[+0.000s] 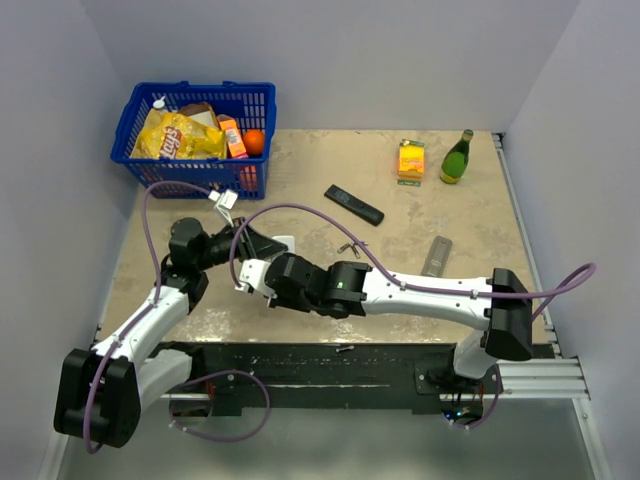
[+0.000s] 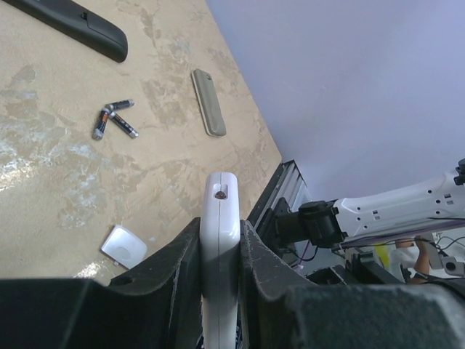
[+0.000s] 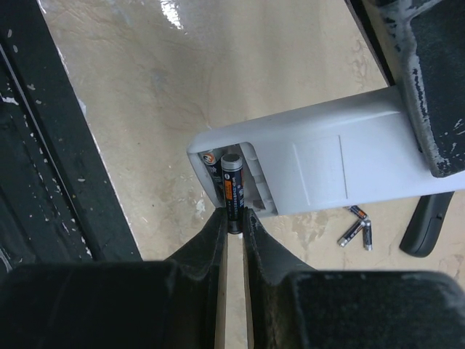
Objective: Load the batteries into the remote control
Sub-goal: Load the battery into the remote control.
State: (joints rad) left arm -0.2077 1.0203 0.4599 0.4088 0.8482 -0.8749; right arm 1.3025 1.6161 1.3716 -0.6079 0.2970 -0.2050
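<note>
My left gripper is shut on a white remote control and holds it on edge above the table. In the right wrist view the remote control shows its back with the battery bay open at its lower left end. My right gripper is shut on the bottom end of one of the batteries, whose top end sits inside that bay. Another battery lies in the bay beside it. Three loose batteries lie on the table further off.
A small white cover lies on the table under the remote. A grey cover and a black remote lie further out. A blue basket of groceries stands at the back left; an orange box and a green bottle stand at the back right.
</note>
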